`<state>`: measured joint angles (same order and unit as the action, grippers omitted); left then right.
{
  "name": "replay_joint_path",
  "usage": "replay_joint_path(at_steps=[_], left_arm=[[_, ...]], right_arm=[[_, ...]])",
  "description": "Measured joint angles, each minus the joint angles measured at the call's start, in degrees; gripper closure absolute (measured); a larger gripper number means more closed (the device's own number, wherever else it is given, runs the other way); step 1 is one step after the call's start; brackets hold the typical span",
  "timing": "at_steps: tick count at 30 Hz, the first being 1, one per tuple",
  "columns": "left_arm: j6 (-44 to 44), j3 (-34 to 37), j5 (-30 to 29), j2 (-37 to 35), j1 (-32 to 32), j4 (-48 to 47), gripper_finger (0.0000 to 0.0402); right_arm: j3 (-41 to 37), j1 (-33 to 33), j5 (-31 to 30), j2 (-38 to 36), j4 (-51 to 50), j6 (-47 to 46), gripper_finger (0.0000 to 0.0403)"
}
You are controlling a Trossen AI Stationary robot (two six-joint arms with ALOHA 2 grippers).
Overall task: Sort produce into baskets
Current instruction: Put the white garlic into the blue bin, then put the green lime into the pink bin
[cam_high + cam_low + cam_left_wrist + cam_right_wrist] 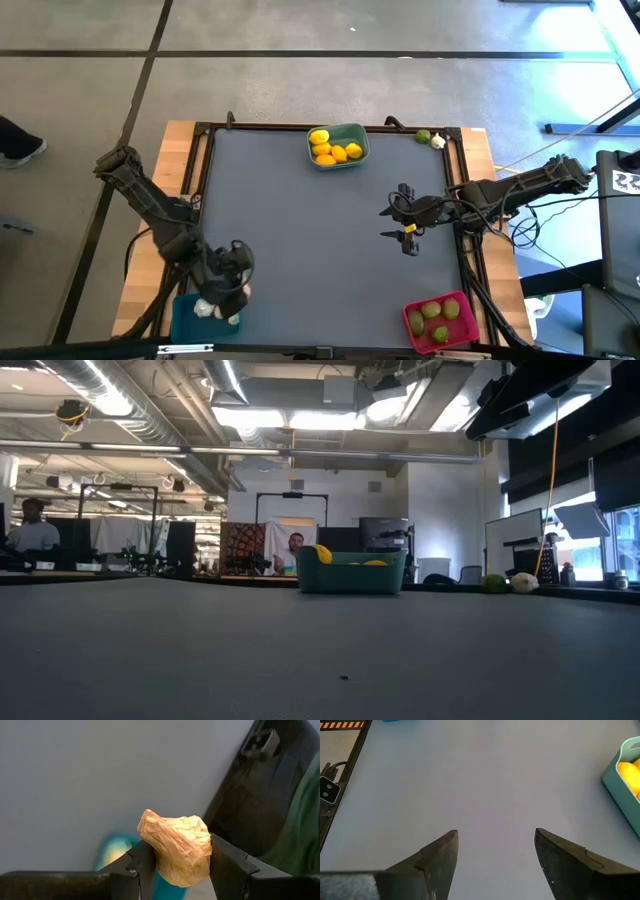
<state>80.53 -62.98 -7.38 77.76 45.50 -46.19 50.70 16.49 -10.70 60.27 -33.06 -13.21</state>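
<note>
My left gripper [234,302] is above the blue basket [185,318] at the table's near left corner, shut on a papery garlic bulb [176,849]. White garlic [205,308] lies in that basket. My right gripper [402,217] hangs open and empty over the mat's right half; its fingers show spread in its wrist view [495,855]. The teal-green basket [352,133] at the far edge holds several lemons [330,150]. The pink-red basket [455,335] at the near right holds limes [432,313]. A lime [423,137] and a garlic bulb [438,142] lie on the mat at the far right corner. My left gripper pinches the garlic bulb between its two fingers, on the bulb's two opposite sides [156,851], near the fingertips [145,860]. The bulb is lifted clear, above the blue basket [116,851].
The dark mat [300,230] lies open between the baskets. A raised dark frame [465,200] edges the mat, with wood beyond it. In the low view the teal basket [350,573], the lime [493,583] and the garlic [524,582] stand at the far edge; people sit in the room behind.
</note>
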Motion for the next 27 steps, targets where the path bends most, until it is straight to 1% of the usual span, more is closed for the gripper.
replay_joint_path(at_steps=[6, 9, 14, 17, 20, 24, 27], left_arm=[[10.0, 0.0, 0.0, 2.9, 7.5, -1.0, 0.0256], [11.8, 0.0, 0.0, 5.6, 9.8, -0.9, 0.0256], [13.3, 0.0, 0.0, 9.2, 11.3, -1.9, 0.0251], [16.8, 0.0, 0.0, 10.6, 11.2, -2.9, 0.0233], [18.4, 0.0, 0.0, 11.0, 11.2, -2.9, 0.0203], [18.2, 0.0, 1.9, 11.1, 11.2, -3.4, 0.0166], [18.1, 0.0, 4.5, 11.0, 11.0, -3.9, 0.0153]], right_arm=[[0.0, 0.0, 0.0, 0.0, 0.0, 0.0, 0.0141], [0.0, 0.0, 0.1, 0.0, 0.0, 0.0, 0.0141], [0.0, 0.0, 0.1, 0.0, 0.0, 0.0, 0.0141], [0.0, 0.0, 0.1, 0.0, 0.0, 0.0, 0.0141], [0.0, 0.0, 0.1, 0.0, 0.0, 0.0, 0.0141], [0.0, 0.0, 0.1, 0.0, 0.0, 0.0, 0.0141], [0.0, 0.0, 0.1, 0.0, 0.0, 0.0, 0.0141]])
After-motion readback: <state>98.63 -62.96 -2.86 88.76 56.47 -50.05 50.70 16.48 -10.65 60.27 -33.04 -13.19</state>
